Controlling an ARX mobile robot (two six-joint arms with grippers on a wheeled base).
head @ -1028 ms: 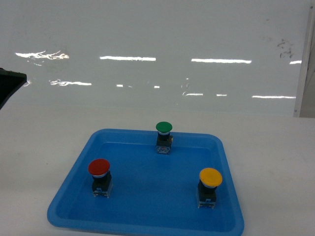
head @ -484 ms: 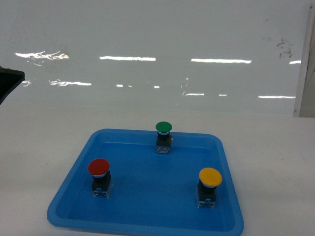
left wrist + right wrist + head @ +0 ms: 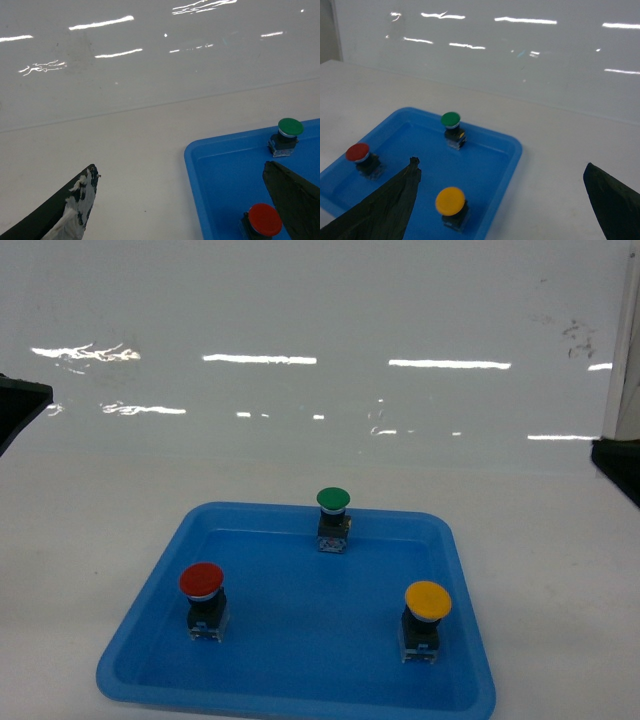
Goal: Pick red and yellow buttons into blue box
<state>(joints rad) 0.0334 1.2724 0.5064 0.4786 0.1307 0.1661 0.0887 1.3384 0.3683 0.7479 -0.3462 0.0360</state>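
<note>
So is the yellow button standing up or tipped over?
Standing up. The yellow button sits cap-up on its block body inside the blue tray.

Blue tray [image 3: 150, 580]: near edge cut by the head view's bottom. Left gripper [image 3: 185, 200] and right gripper [image 3: 500, 200]: only finger ends showed, bases cropped. Blue box appeared nowhere.

Three buttons: one red button [image 3: 202, 581], one yellow button [image 3: 427, 600], one green button [image 3: 333, 500]; one blue tray [image 3: 140, 625]

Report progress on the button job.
Nothing is done: the red button and yellow button stand in the tray beside the green one. Both open grippers hold nothing. Both picks remain; no box is in view.
</note>
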